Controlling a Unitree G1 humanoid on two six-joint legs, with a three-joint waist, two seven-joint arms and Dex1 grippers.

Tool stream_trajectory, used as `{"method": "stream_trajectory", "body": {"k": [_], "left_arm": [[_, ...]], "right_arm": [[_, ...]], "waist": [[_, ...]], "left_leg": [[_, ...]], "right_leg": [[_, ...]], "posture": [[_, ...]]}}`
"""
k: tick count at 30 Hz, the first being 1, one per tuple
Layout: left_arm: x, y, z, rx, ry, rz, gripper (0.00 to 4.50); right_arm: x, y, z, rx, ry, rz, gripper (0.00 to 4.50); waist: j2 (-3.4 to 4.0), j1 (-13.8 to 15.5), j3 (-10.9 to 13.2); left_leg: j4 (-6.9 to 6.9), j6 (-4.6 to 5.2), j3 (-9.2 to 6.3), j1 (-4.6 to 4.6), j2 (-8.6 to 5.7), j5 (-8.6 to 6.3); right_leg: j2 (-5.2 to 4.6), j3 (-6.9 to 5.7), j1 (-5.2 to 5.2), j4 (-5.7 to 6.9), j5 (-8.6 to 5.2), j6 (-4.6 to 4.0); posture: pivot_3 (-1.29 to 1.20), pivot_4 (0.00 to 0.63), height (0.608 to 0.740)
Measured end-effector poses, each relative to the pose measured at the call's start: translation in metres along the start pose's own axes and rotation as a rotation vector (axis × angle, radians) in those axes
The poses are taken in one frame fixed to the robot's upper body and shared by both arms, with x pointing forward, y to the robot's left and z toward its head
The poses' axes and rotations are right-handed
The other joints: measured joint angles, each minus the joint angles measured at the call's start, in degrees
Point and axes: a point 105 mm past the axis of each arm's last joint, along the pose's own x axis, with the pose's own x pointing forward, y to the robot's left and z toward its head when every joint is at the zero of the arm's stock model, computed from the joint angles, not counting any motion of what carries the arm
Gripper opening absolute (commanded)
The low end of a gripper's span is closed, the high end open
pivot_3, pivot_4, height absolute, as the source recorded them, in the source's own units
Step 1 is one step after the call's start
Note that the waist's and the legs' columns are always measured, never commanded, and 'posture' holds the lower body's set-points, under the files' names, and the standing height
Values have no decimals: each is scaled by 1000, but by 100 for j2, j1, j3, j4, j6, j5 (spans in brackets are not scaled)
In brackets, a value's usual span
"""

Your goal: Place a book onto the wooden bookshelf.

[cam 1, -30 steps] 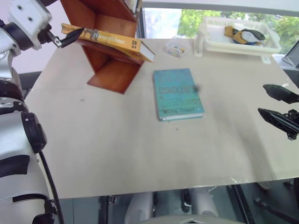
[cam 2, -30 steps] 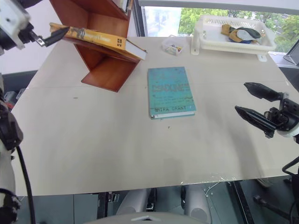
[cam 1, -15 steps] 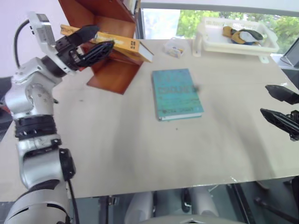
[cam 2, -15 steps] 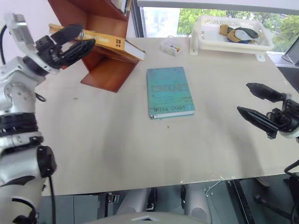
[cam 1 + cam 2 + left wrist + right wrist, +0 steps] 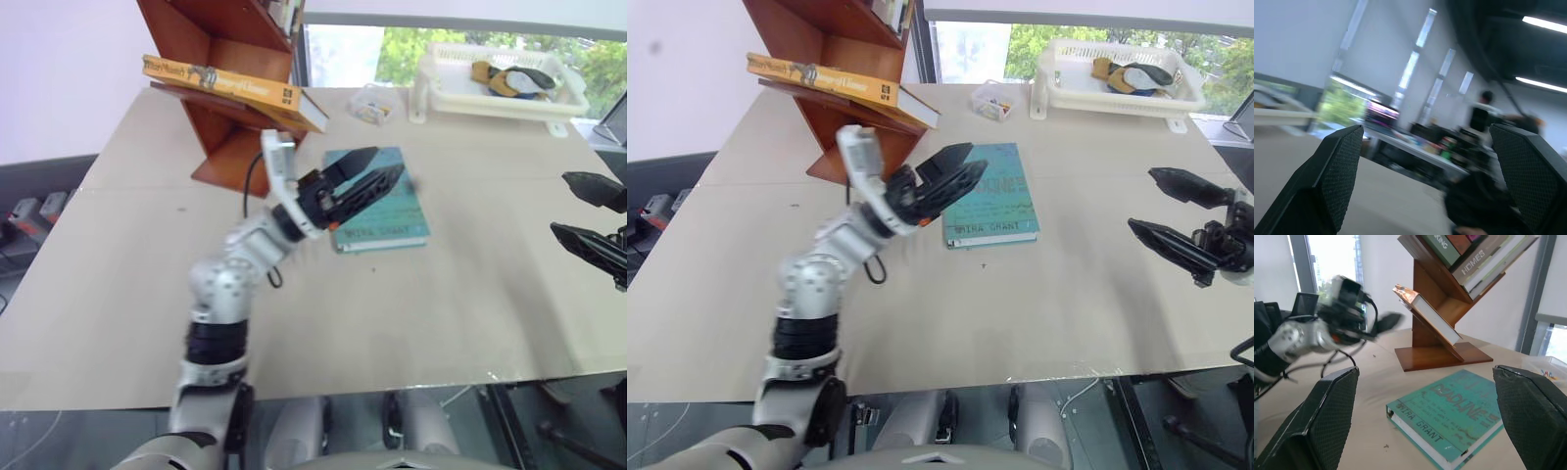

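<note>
Left tool (image 5: pixel 364 171): fingers spread wide and empty, held above the counter's middle, over the far-left part of the teal book.
Right tool (image 5: pixel 1176 215): fingers spread, empty, at the counter's right edge.
Book (image 5: pixel 230 86): orange-yellow paperback lying on a slanted board of the wooden bookshelf, one end jutting past the board toward the counter's middle.
Wooden bookshelf (image 5: pixel 220 147): stands at the counter's far-left corner, more books in its upper compartment.
Teal book (image 5: pixel 994 194): flat on the counter (image 5: pixel 441 284), just beside the shelf's base.
White basket (image 5: pixel 500 83): far-right corner.
</note>
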Motion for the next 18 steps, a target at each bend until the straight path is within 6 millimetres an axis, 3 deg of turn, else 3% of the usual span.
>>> {"method": "stream_trajectory", "body": {"k": [3, 12, 18], "left_arm": [[7, 26, 0, 110, -69, 168, 4420], [25, 44, 25, 412, -216, 323, 4420], [11, 69, 37, 542, -251, 456, 4420]], "right_arm": [[0, 0, -1, 7, 4, -3, 4500], [2, 1, -1, 6, 11, -9, 4500], [2, 3, -1, 2, 14, -3, 4500]], "waist": [[0, -15, 0], [0, 75, 0], [0, 73, 0]], "left_leg": [[-1, 1, -1, -16, 5, -1], [-2, 22, 1, -34, -1, -14], [-2, 24, -1, -32, 4, -15]], "right_leg": [[2, -1, -18, -2, 8, 8], [-5, -8, -23, -33, 10, 11], [-3, -12, -24, -30, 10, 11]], "posture": [[0, 150, 707], [0, 150, 707], [0, 150, 707]]}}
